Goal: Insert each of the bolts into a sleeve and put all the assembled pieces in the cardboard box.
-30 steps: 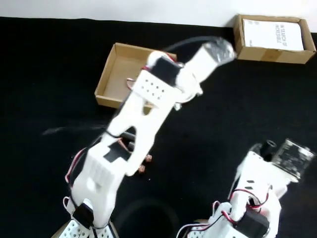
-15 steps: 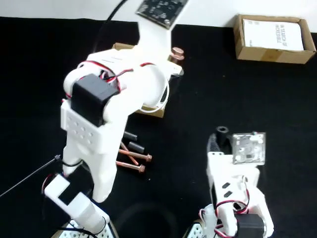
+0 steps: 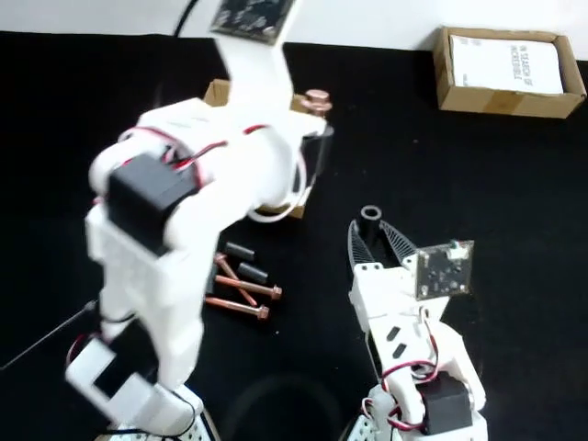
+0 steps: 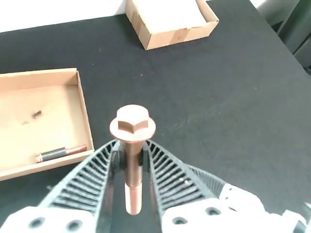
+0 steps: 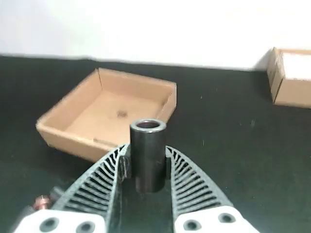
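The left gripper (image 4: 132, 143) has its fingers closed narrowly on a copper bolt (image 4: 132, 125). It pinches the shank just under the hex head, so the threaded end hangs free between the jaws. In the high view this bolt sits up at 12 o'clock, above the edge of the cardboard box (image 4: 83, 116). The right gripper (image 5: 147, 150) clamps a black sleeve (image 5: 147, 136) upright, bore open at the top, near the centre of the table (image 3: 478, 202) at about 3 o'clock. Bolt and sleeve are well apart, so the main risk is probably in the mating. If the two axes are not lined up, the bolt tip may catch on the sleeve's rim, and pushing on could rock the sleeve in its grip or slide the bolt up through the fingers. The grip on the shank is thin, so a sideways knock may tilt the bolt. A dropped part could roll on the dark table, and a black sleeve would be hard to find there. The bulky left arm also hangs over the loose bolts (image 3: 246, 289) and loose sleeves (image 3: 252, 273) at 7 o'clock and could scatter them when it swings. One assembled piece (image 4: 60, 153) already lies in the box, and a careless release might land in the second box (image 3: 501, 101) at 1 o'clock instead.
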